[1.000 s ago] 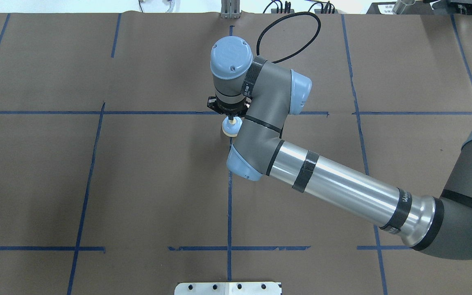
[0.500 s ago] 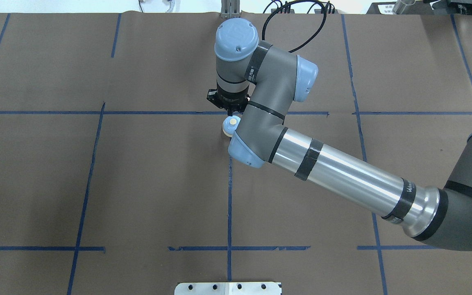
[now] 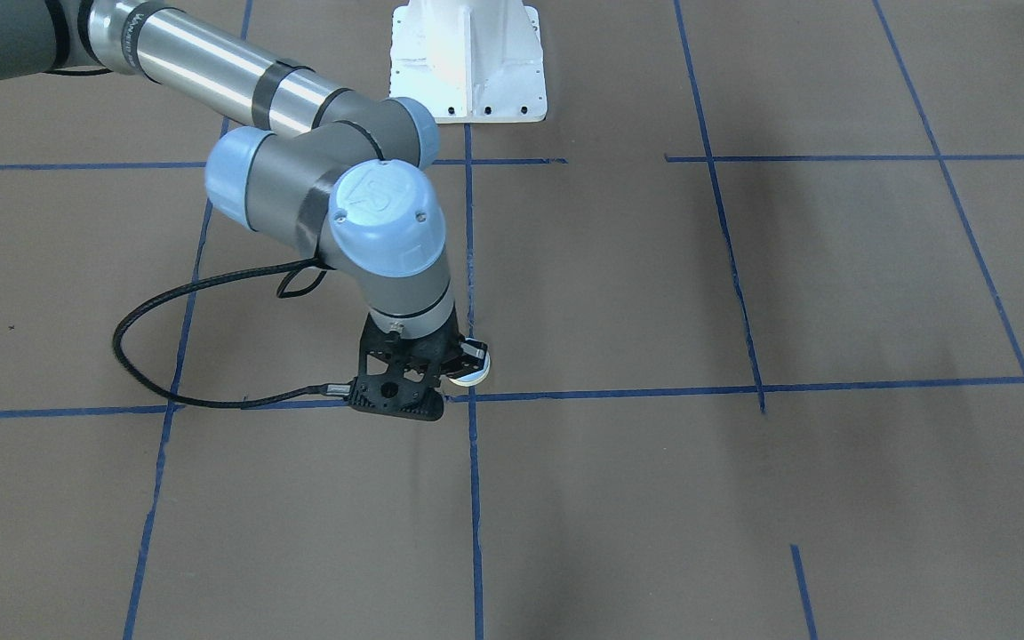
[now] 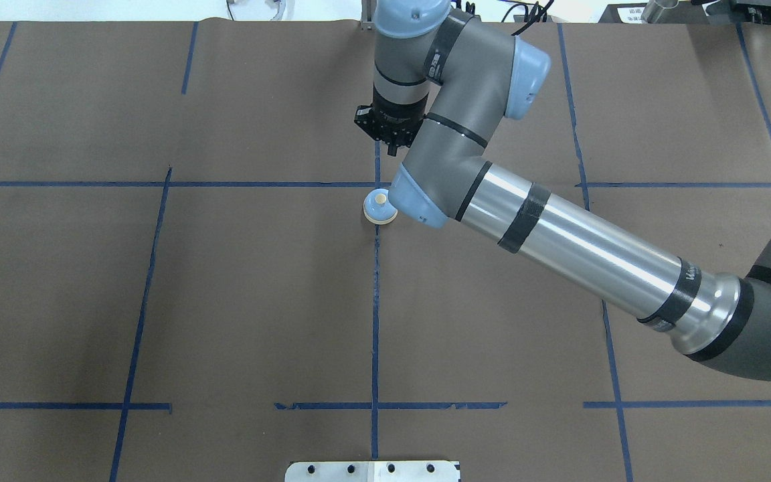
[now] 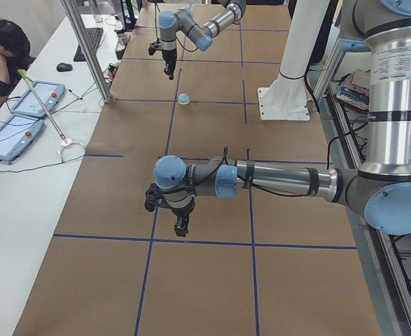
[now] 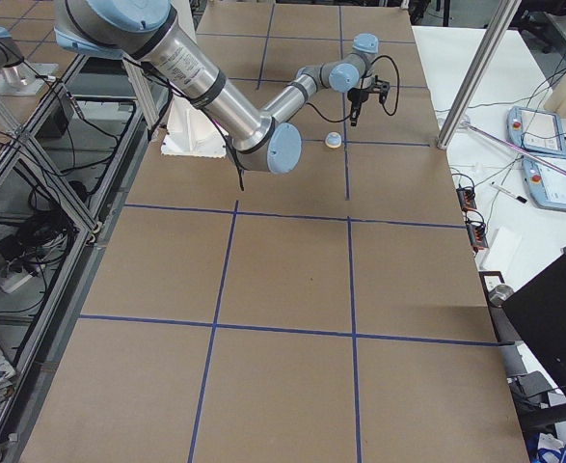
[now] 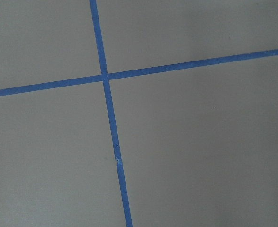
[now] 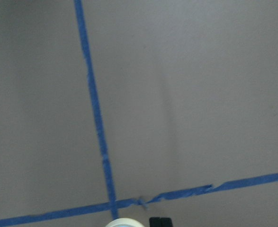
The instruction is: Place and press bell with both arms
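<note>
Right gripper (image 4: 392, 144) is up off the bell (image 4: 379, 206) and further toward the worktop's (image 4: 258, 281) far edge than half a second ago. The bell has not shifted.

Overhead: bell stands upright on its cream base, button up, on the centre tape line just below the crossing. The right arm's elbow cap overhangs its right edge. Gripper is clear of it and carries nothing. How wide the jaws stand I cannot tell; only a narrow black tip shows.

Front-facing: black gripper body hangs in front of the bell, which peeks out beside it. No contact visible.

Left side view: bell (image 5: 183, 98) sits alone, far down the worktop, with the far arm's gripper above and beyond it. Left gripper (image 5: 180, 225) hangs over a tape line (image 5: 191, 241) at the near end, well apart from the bell. Its jaws cannot be read from here.

Right side view: same layout, bell free on the worktop near the right gripper.

Left wrist camera: only a tape crossing, with no bell and no jaws in frame.

Right wrist camera: top of the bell just shows at the bottom edge, with tape crossing above it.

Judgement: placing looks done, since the bell is released and standing. Pressing looks done too: the right gripper was down on the bell's button and has now risen off it.
</note>
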You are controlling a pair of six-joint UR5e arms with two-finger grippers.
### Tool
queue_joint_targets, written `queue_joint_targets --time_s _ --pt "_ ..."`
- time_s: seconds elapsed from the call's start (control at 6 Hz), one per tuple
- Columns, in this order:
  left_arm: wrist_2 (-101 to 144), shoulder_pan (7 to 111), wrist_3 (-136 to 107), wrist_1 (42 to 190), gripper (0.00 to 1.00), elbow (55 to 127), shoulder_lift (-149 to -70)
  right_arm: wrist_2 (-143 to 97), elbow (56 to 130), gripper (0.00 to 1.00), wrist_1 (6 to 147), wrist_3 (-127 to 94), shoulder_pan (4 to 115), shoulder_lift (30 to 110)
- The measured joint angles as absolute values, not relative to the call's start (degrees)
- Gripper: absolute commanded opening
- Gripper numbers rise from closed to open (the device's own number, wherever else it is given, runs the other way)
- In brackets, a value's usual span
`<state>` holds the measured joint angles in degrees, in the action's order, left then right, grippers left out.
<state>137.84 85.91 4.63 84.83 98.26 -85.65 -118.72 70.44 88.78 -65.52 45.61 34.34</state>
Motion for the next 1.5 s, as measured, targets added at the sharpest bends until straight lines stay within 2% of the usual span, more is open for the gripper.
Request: queue_joint_targets --time_s 0.33,0.67,1.0,1.17,1.33,1.5 --pt "135.7 86.8 4.9 85.0 1.00 99.1 -83.1 -124.3 77.7 0.01 90.5 -48.3 55.1 46.0" --pt "134.6 88.5 4.8 85.0 1.00 100.0 -81.0 -126.8 87.6 0.04 90.6 -30.0 63.1 61.8" --pt "134.5 88.7 4.8 85.2 1.00 100.4 -80.5 -128.6 96.4 0.16 90.3 -15.3 70.6 77.7" --pt "134.6 88.8 4.8 85.2 1.00 100.5 -80.5 -128.9 97.9 0.37 90.2 -8.8 74.4 83.2" --pt "134.6 88.8 4.8 85.2 1.00 100.7 -80.6 -129.4 98.4 0.80 90.2 -2.6 78.2 87.8" --pt "134.6 88.8 4.8 85.2 1.00 100.9 -80.6 -129.9 98.6 1.00 90.0 1.1 81.7 91.7"
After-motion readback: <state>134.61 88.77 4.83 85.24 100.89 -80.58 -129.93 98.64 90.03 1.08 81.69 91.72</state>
